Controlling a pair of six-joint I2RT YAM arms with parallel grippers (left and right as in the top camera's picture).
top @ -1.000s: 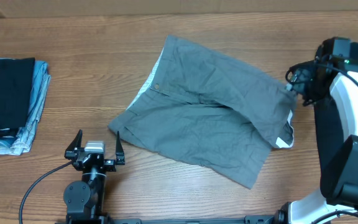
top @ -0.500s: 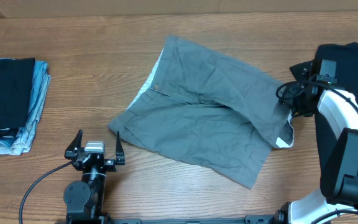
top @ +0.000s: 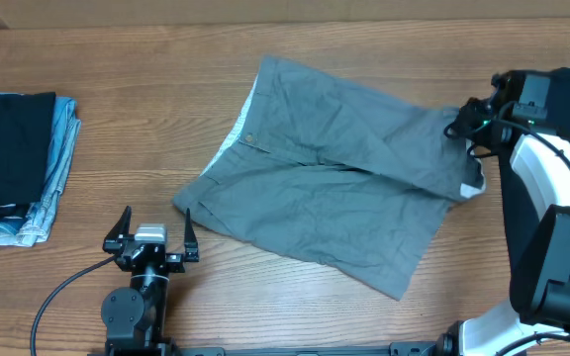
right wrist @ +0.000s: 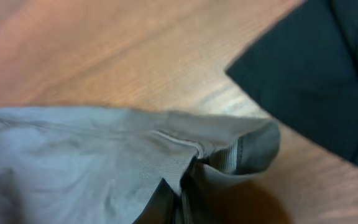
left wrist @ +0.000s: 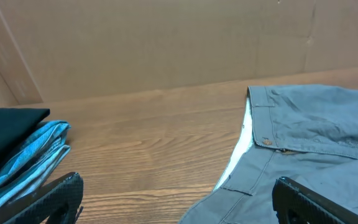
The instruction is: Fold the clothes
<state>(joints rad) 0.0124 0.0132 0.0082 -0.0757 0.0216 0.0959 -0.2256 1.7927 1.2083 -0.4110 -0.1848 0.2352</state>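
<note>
Grey shorts lay spread and wrinkled across the middle of the overhead frame on the wooden table. Their waistband pointed toward the upper left, with a strip of white lining showing along it. At the right edge of the shorts, in the upper right of the frame, the right gripper sat on a leg hem. The hem was raised and turned over, so a patch of white showed beneath it. In the right wrist view the hem bunched into the fingers at the bottom edge. Little of them was visible, but the pincer appeared to be closed on the fabric. A dark garment filled that view's upper right corner, apart from the shorts. The left gripper rested at the lower left of the overhead frame, jaws spread wide and holding nothing. It was near the shorts' lower-left corner without touching it. A folded stack of dark and light-blue cloth lay at the far left edge.
</note>
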